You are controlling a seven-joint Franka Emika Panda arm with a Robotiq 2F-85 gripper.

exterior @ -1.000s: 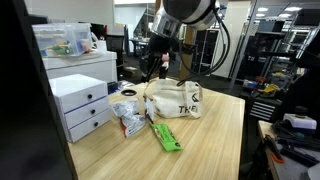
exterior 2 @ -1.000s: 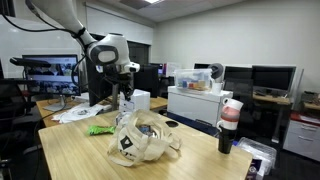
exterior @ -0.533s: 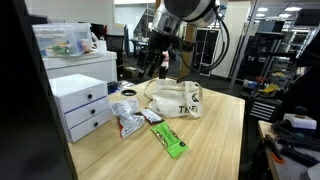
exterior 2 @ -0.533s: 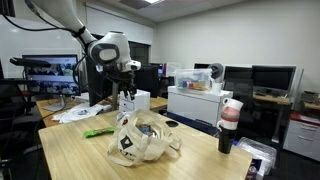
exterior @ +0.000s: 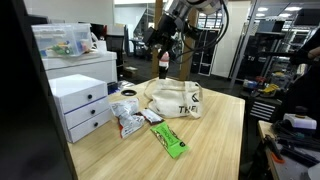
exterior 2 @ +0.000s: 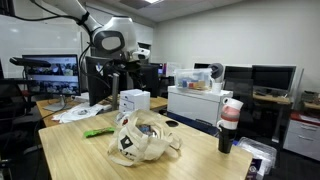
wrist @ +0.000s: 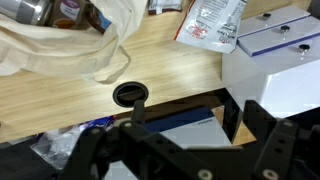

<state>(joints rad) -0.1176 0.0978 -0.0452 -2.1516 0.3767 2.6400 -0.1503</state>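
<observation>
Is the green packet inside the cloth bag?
No, in an exterior view the green packet lies flat on the table, outside the cloth bag.

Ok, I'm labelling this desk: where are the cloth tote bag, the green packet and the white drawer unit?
cloth tote bag (exterior: 180,103), an exterior view, printed side.
green packet (exterior: 167,138), an exterior view, its middle.
white drawer unit (exterior: 85,100), an exterior view, top drawer front.

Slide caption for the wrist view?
Open gripper over a white-and-blue box; cloth bag, black disc and white drawers on the wooden table.
</observation>
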